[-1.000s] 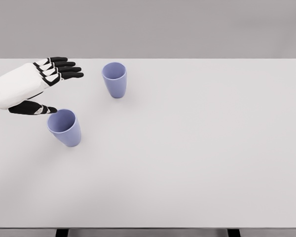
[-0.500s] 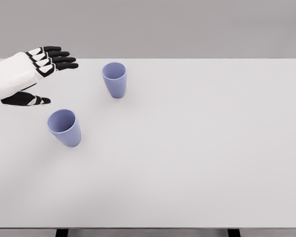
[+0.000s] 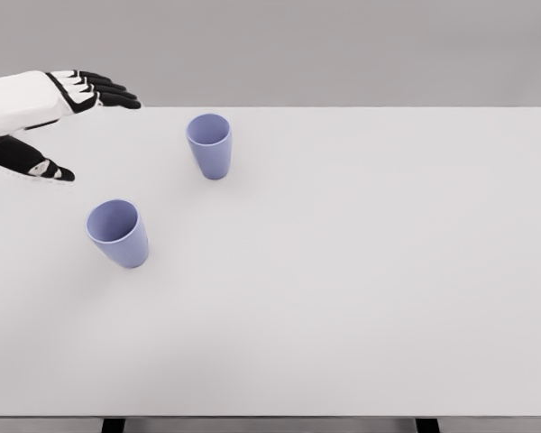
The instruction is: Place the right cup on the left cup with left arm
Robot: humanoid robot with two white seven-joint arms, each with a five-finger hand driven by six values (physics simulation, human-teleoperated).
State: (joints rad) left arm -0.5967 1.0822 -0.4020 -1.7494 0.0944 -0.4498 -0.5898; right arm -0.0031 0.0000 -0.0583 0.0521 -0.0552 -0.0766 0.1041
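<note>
While both cups stand untouched, the right cup (image 3: 209,144) sits upright just right of the left hand (image 3: 50,117), with the left cup (image 3: 117,233) below the hand and nearer the camera. Fingers spread and holding nothing, the hand has drawn back toward the white bench's (image 3: 361,271) far left corner, leaving the grasp unstarted.

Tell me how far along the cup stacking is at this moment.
Nothing looks done yet: both lavender plastic cups stand upright and apart on the white table, the right cup farther back, the left cup nearer. In hand: nothing; the left hand hovers open near the table's far left corner, clear of both cups. Left to do: reach the right cup, grasp it, lift it and set it on the left cup.
</note>
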